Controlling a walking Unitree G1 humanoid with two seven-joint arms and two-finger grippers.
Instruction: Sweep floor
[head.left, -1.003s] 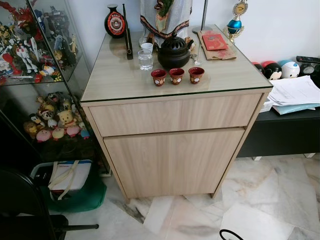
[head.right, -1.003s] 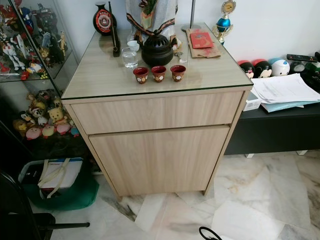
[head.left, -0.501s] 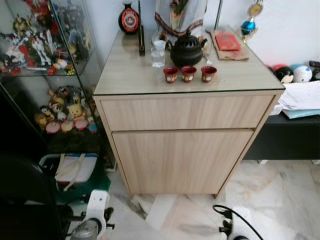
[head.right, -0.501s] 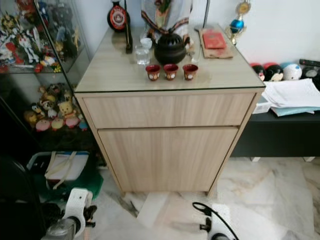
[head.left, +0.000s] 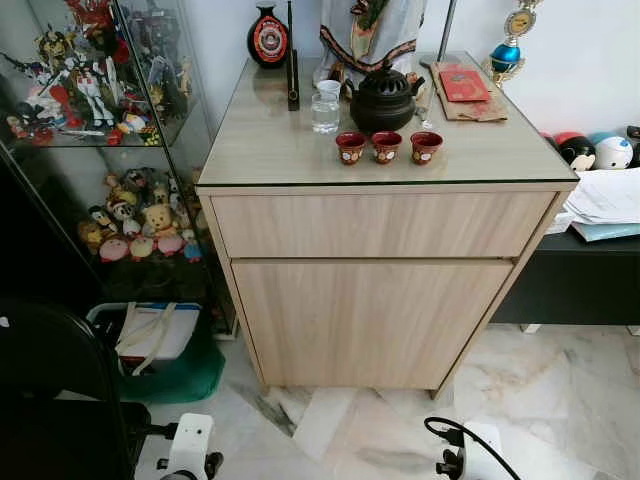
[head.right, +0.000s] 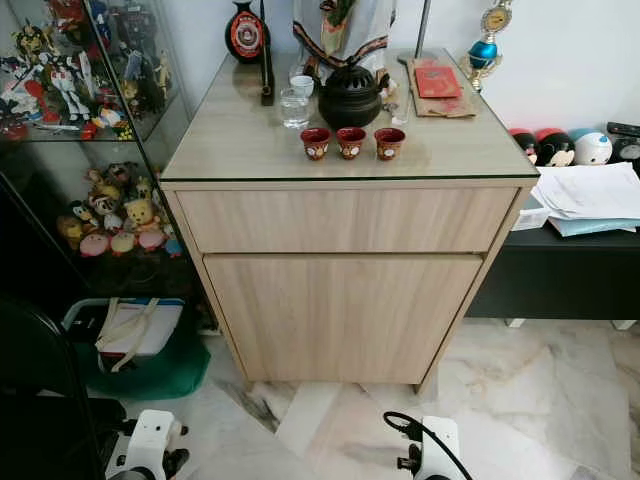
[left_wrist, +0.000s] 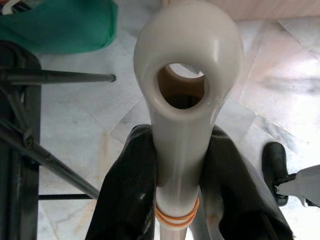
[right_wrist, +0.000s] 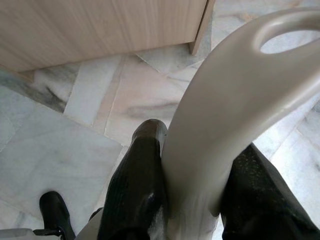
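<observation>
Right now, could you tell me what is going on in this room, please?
The robot stands on the marble floor facing a wooden cabinet. Its left gripper is shut on a white handle with a hanging hole, and its right gripper is shut on a curved beige handle, apparently sweeping tools. No dirt is visible.

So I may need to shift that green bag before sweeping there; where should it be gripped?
By the pale straps draped over the box in the green bag, coming from above. They lie across the contents; a dark chair crowds the near side.
</observation>
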